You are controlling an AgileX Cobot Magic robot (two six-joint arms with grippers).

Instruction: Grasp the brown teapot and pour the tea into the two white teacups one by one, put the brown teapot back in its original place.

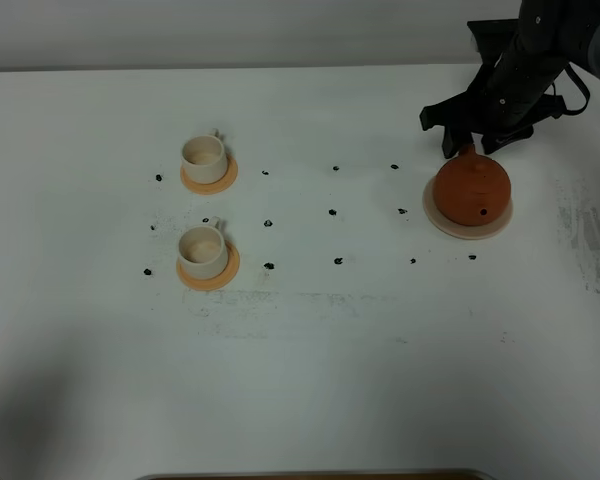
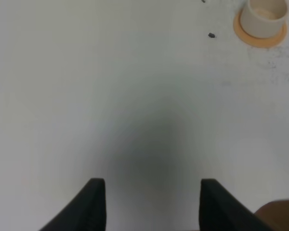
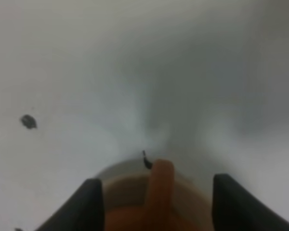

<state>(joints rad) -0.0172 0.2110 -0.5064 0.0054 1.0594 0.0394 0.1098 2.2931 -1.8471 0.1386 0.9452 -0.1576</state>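
Status: brown teapot (image 1: 472,190) not gripped; I judge pouring not started.
My right gripper (image 1: 468,140) stands wide astride it on its saucer (image 1: 458,232); left gripper (image 2: 149,202) wide, idle.

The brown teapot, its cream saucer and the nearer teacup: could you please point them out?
brown teapot (image 1: 472,190), exterior high view, rounded body.
cream saucer (image 1: 465,232), exterior high view, front rim.
nearer teacup (image 1: 200,266), exterior high view, side wall.

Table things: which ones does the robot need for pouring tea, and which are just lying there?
Needed: teapot, far cup, near cup, saucer under the teapot, open right pincer.
Just lying there: far coaster, near coaster, black dots, left pincer, holding nothing.
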